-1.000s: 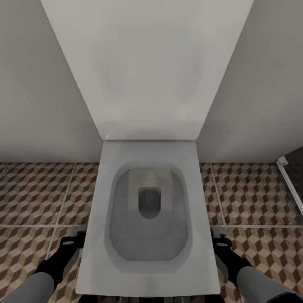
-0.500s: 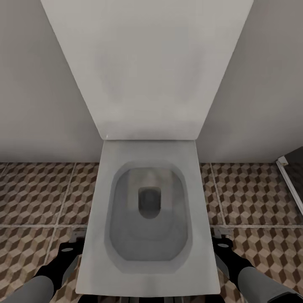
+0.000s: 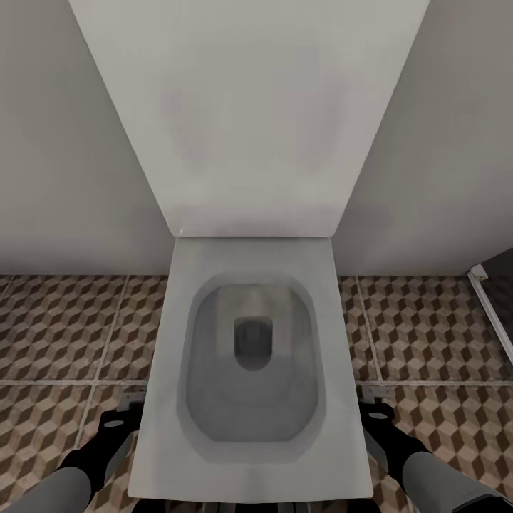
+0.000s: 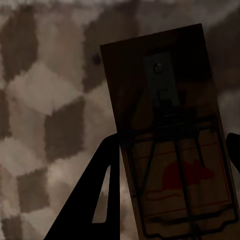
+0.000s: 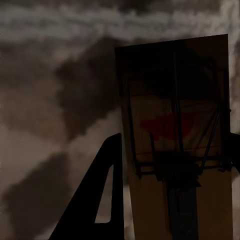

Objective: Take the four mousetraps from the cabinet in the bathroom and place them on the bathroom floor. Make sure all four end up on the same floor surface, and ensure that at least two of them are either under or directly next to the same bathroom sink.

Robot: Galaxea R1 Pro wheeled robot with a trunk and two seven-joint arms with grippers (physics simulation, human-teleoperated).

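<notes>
In the left wrist view a brown wooden mousetrap (image 4: 170, 125) with dark wire and a red mouse print sits between the dark fingers (image 4: 102, 200); my left gripper (image 4: 172, 145) is shut on it, close above the cube-patterned bathroom floor (image 4: 45, 100). My right gripper (image 5: 175, 145) is shut on a second mousetrap (image 5: 175, 100), also low over the floor (image 5: 60, 100). In the head view the left gripper (image 3: 117, 417) and right gripper (image 3: 374, 412) hang on either side of the toilet, over the bathroom floor (image 3: 64, 328). The cabinet and the sink are out of view.
A white toilet (image 3: 249, 427) with its lid (image 3: 249, 114) raised stands straight ahead between my arms, against a pale wall (image 3: 57, 142). A dark shower edge with a white frame (image 3: 491, 299) is at the far right. Open tiles lie on both sides of the toilet.
The left arm has drawn slightly back toward the bottom of the head view. The right arm, the toilet and the camera have stayed put.
</notes>
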